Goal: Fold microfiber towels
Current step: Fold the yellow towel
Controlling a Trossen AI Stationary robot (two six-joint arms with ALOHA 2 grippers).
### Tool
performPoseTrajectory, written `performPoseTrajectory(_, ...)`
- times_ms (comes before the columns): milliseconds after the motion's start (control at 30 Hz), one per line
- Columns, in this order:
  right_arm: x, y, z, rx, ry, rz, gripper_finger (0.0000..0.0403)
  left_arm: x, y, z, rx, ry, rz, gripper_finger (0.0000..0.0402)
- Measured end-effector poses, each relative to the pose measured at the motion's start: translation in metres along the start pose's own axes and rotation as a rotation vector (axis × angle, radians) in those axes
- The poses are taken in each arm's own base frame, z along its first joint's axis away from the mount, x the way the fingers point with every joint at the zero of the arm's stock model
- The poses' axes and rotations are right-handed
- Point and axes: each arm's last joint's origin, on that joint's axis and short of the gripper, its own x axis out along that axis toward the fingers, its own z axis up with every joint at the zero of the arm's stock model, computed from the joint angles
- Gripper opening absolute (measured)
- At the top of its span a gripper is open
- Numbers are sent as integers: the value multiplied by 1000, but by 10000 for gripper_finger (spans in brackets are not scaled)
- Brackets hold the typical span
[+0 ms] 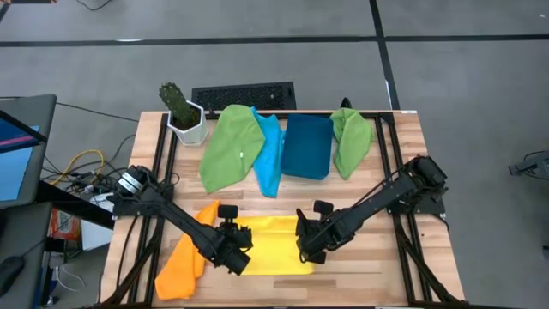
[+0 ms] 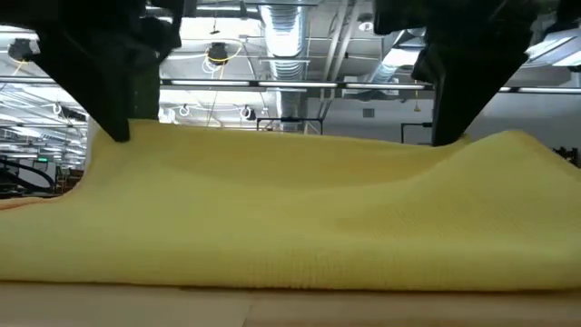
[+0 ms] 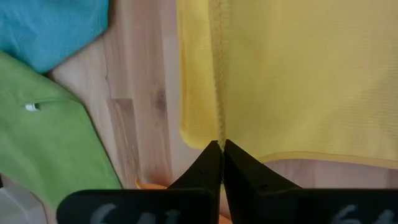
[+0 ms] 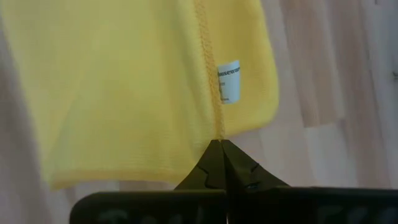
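A yellow microfiber towel (image 1: 274,247) lies near the table's front edge, and its front face shows in the low view (image 2: 300,218). My left gripper (image 3: 221,144) is shut on it at its left end (image 1: 237,256). My right gripper (image 4: 219,143) is shut on it at its right end (image 1: 307,251), close to a white label (image 4: 229,81). An orange towel (image 1: 183,259) lies crumpled at the front left, partly under my left arm. Two green towels (image 1: 228,148) (image 1: 350,141) and a light blue one (image 1: 271,153) lie at the back. My left gripper pinches the yellow towel's stitched hem (image 3: 217,127) between its two fingertips, coming steeply from above. The hem runs straight away from the fingers, with yellow cloth on both sides of it. The cloth rises toward the fingers while the rest lies on the table. My right gripper pinches the stitched hem (image 4: 217,127) at the towel's right end, just below the label, between its two fingertips and steeply from above. Cloth spreads to both sides of the hem. The towel sags between the two holds, its lower part (image 2: 300,272) on the table.
A dark blue towel (image 1: 307,146) sits at the back between the light blue and the right green towel. A cactus in a white pot (image 1: 184,116) stands at the back left, and a keyboard (image 1: 244,94) lies behind the table. Bare wood (image 1: 360,275) shows at the front right.
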Motion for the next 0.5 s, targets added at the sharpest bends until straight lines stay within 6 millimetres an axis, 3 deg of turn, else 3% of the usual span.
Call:
performPoseTrajectory(233, 13, -16, 6, -15, 18, -23, 7, 19, 6, -4, -16, 33, 28, 0)
performPoseTrajectory(500, 30, -21, 0, -14, 27, 1, 37, 21, 7, 1, -32, 2, 4, 0)
